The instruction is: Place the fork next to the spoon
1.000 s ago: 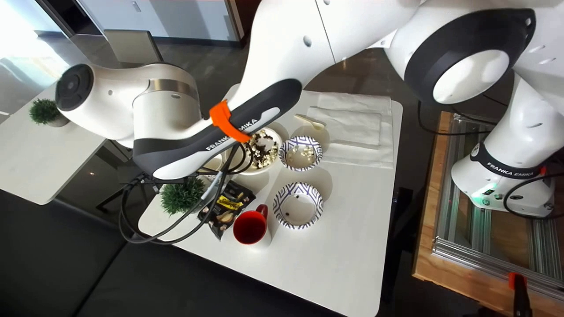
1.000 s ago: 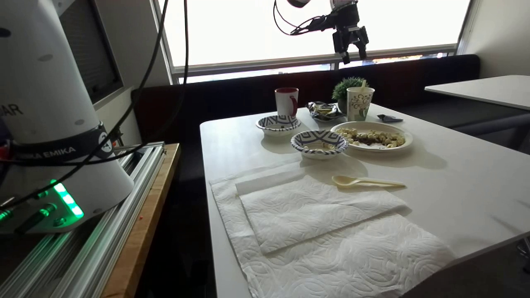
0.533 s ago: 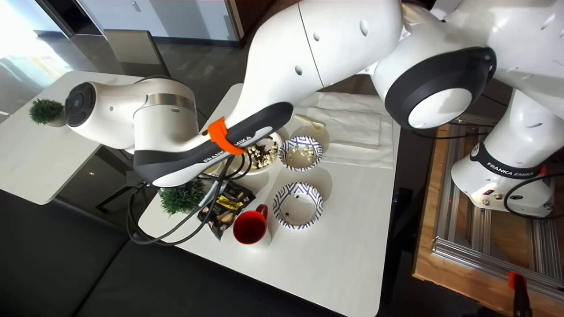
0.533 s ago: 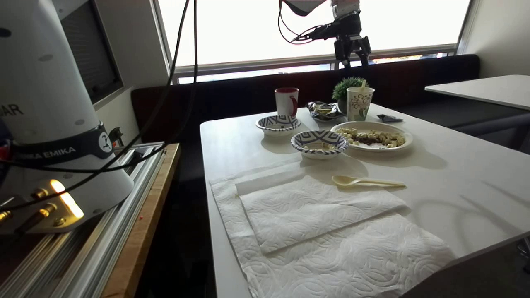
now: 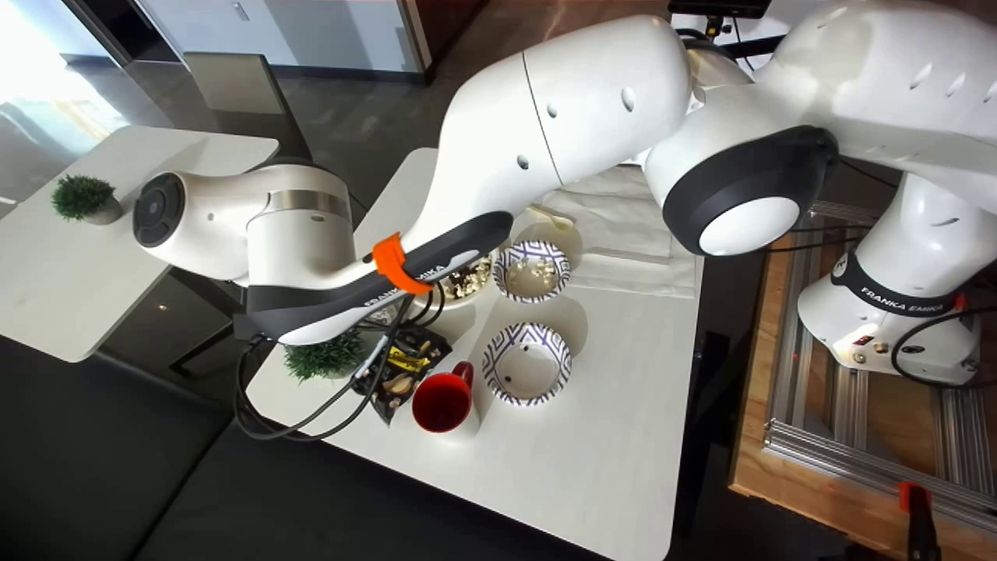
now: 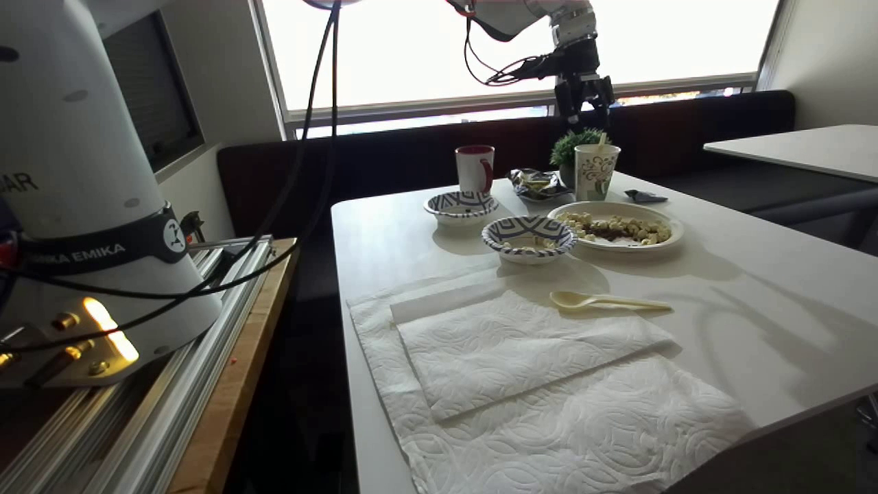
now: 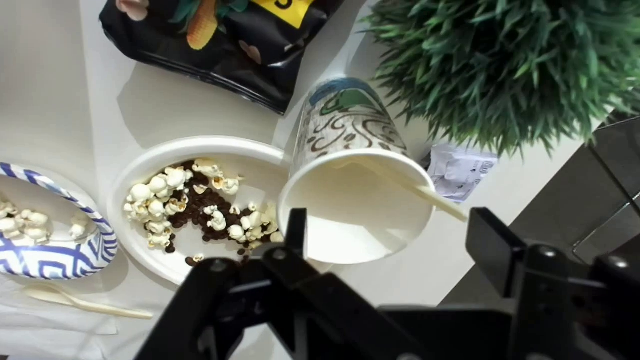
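Observation:
The spoon [image 6: 583, 300] is pale yellow and lies beside the paper towels; it also shows in the wrist view [image 7: 90, 305] and in an exterior view [image 5: 561, 220]. A pale yellow utensil, apparently the fork [image 7: 432, 195], leans in a patterned paper cup [image 7: 350, 120]. Its handle sticks out over the rim; its head is inside the cup and unclear. In an exterior view the cup [image 6: 594, 180] stands upright behind the plate. My gripper [image 7: 387, 220] is open and empty above the cup, with the handle's end near one finger. It also shows in an exterior view [image 6: 588, 116].
A grassy plant [image 7: 500, 65] stands close to the cup. A black snack bag [image 7: 225, 45], a plate of popcorn [image 7: 125, 245], two patterned bowls [image 6: 528, 240] [image 6: 461, 206] and a red-and-white mug [image 6: 473, 171] are nearby. Paper towels [image 6: 521, 350] lie beside the spoon.
The arm has come down, and the open gripper is lower, just above the plant and cup. The base light has turned from green to amber. The tableware has not moved.

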